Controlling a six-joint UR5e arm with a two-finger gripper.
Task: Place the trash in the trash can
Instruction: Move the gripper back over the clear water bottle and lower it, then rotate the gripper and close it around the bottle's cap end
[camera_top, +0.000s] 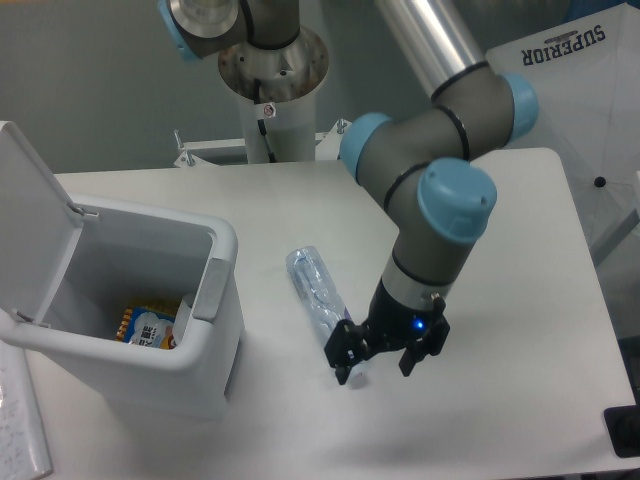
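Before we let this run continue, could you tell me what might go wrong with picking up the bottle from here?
1. The gripper sits open at the cap end of the plastic bottle, not over its middle; closing there might pinch only the tip and let it slip or swing.
2. The bottle is clear, crushed and lying flat on the table, so it may roll or squirt away.
3. The white trash can stands close; a dangling bottle could catch its rim.
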